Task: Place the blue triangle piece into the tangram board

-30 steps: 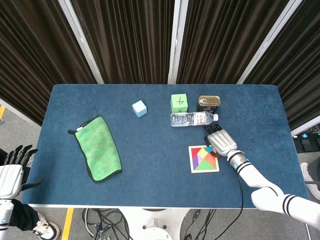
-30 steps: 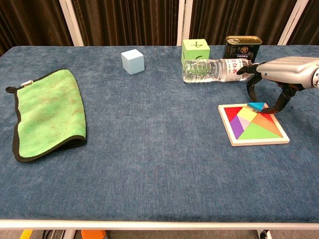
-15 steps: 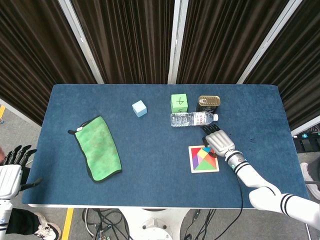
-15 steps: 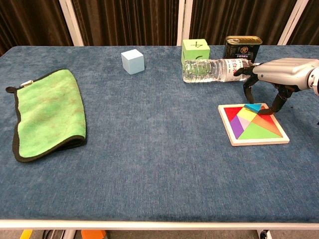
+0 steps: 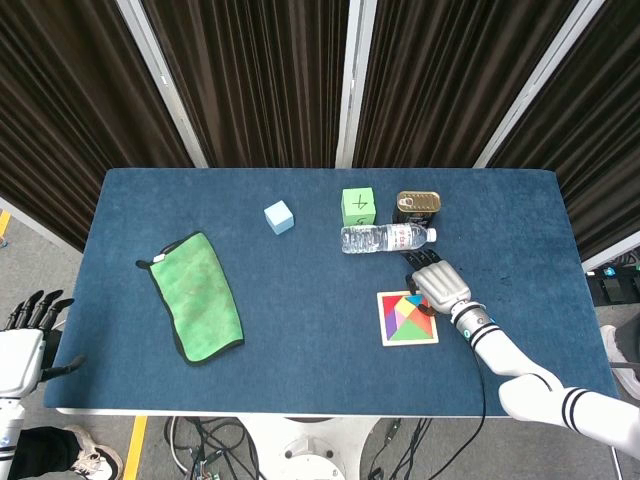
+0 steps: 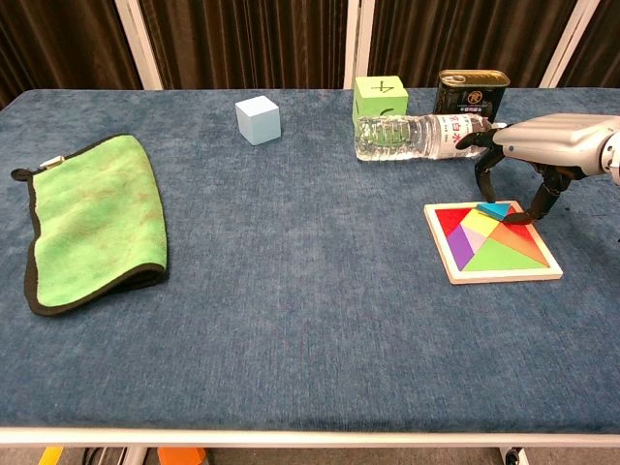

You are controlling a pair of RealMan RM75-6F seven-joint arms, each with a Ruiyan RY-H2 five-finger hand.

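The tangram board (image 6: 504, 276) (image 5: 384, 320) lies on the blue table at the right, filled with coloured pieces. The blue triangle (image 6: 494, 208) (image 5: 413, 297) sits at the board's far edge and looks level with the other pieces. My right hand (image 6: 547, 143) (image 5: 441, 282) arches over that edge. Its thumb comes down at the triangle's right and a fingertip (image 6: 533, 208) at its left. Whether they still pinch the piece cannot be told. My left hand (image 5: 25, 345) hangs off the table's near left corner with spread fingers, holding nothing.
A water bottle (image 6: 407, 136) lies on its side just behind the right hand, with a dark can (image 6: 471, 92) and a green cube (image 6: 379, 97) behind it. A light blue cube (image 6: 258, 120) stands further left. A green cloth (image 6: 92, 218) lies at the left.
The blue triangle has dropped from a slight tilt to lie flatter at the board's far edge. The right hand shifted a little toward the bottle. The left hand barely moved.
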